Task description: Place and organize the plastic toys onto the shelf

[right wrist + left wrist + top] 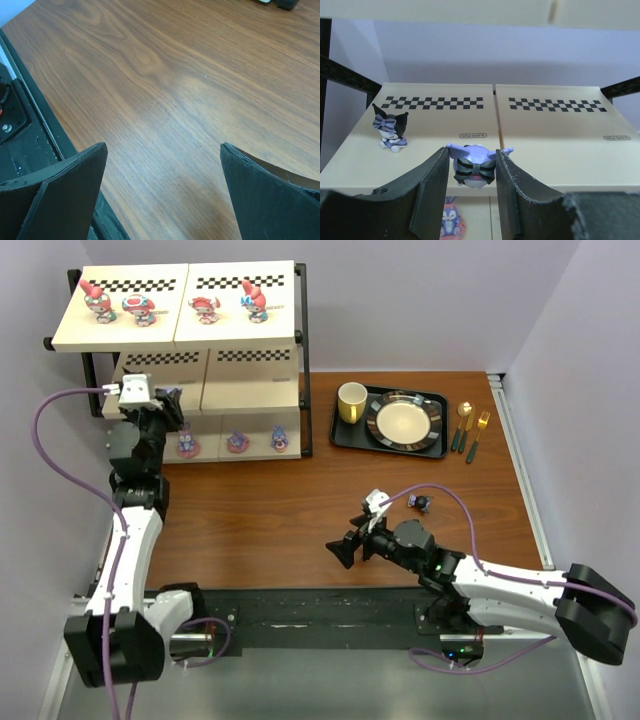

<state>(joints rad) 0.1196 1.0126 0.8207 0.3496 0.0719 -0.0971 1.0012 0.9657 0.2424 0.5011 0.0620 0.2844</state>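
The shelf stands at the back left. Several pink and red toys stand on its top board, and three purple bunnies on the bottom board. My left gripper is at the middle tier. In the left wrist view it is shut on a lavender and dark toy with a striped bow, held just over the front edge of the middle board. Another dark toy stands on that board to the left. A dark toy lies on the table. My right gripper is open and empty over bare wood.
A black tray at the back right holds a yellow mug and a plate. Gold cutlery lies right of it. A purple bunny shows on the board below my left fingers.
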